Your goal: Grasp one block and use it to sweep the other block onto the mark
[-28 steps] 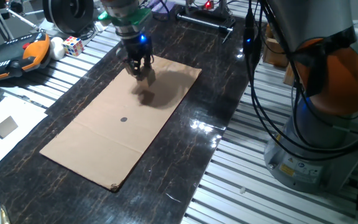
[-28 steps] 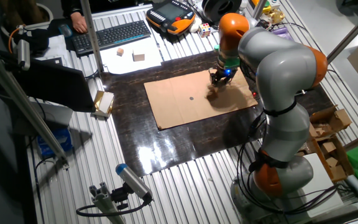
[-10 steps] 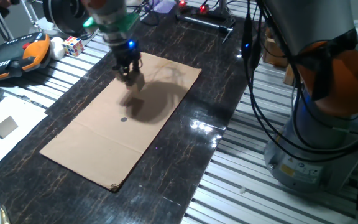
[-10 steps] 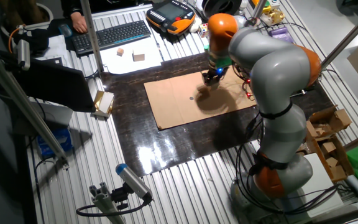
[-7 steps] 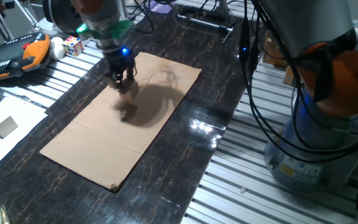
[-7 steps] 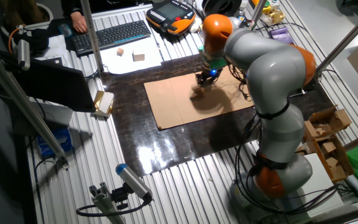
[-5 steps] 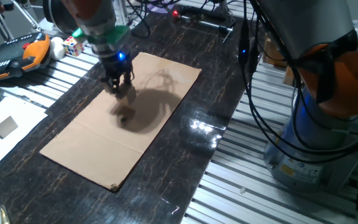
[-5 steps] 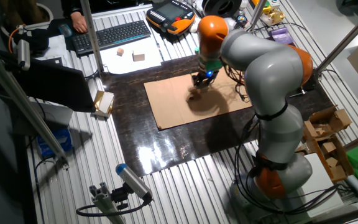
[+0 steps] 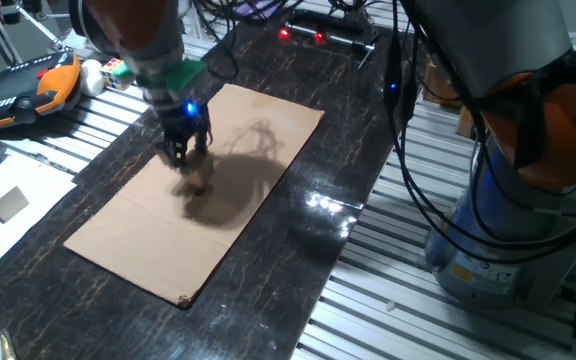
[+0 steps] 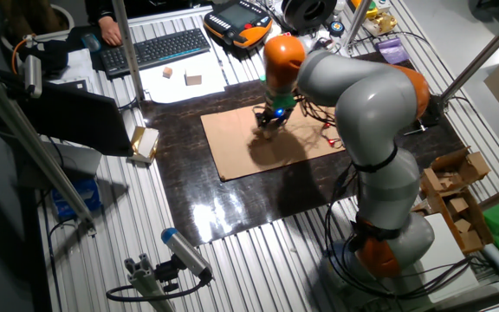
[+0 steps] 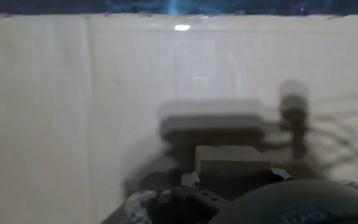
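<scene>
My gripper is low over the brown cardboard sheet, near its left edge; it also shows in the other fixed view. It is shut on a tan block, which the hand view shows between the fingers just above the cardboard. I cannot make out the other block apart from the fingers and their shadow. The mark is lost in the dark shadow just in front of the gripper.
An orange teach pendant and a multicoloured puzzle cube lie left of the sheet. A keyboard, white paper with small blocks and a small box lie beyond. The robot base stands at the right.
The gripper has slid along the sheet from its far right part to the left and nearer, still shut on the block, and its shadow now covers the mark.
</scene>
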Controlling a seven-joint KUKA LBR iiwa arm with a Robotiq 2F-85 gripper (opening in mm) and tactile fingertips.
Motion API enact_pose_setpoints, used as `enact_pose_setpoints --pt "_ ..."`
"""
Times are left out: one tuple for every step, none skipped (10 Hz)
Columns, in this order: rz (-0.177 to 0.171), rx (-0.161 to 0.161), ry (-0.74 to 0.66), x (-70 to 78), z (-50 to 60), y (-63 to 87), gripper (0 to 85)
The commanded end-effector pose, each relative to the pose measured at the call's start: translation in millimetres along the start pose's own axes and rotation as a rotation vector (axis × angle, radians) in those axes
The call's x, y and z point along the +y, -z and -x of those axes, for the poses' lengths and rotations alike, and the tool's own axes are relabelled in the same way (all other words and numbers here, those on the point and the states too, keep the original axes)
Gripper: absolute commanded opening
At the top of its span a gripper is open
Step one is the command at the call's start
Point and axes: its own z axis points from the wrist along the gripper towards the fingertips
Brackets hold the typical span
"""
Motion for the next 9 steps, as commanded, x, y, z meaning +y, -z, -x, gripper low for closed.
enact_pose_setpoints --pt "-0.004 0.003 0.003 16.4 0.4 -0.9 26.0" --pt "-0.007 0.003 0.006 14.7 1.5 -2.0 26.3" --pt "-0.007 0.003 0.014 12.1 2.1 -3.7 26.7" --pt "-0.005 0.006 0.023 8.2 2.1 -5.5 26.7" --pt "0.006 0.008 0.027 5.1 1.8 -7.0 26.7" --pt "0.006 0.009 0.027 5.2 1.6 -8.0 26.7" --pt "0.003 0.011 0.028 4.5 1.1 -8.7 27.3" --pt "0.006 0.011 0.032 2.4 -0.3 -10.8 27.3" --pt "0.004 0.009 0.031 2.5 -1.5 -12.0 27.7"
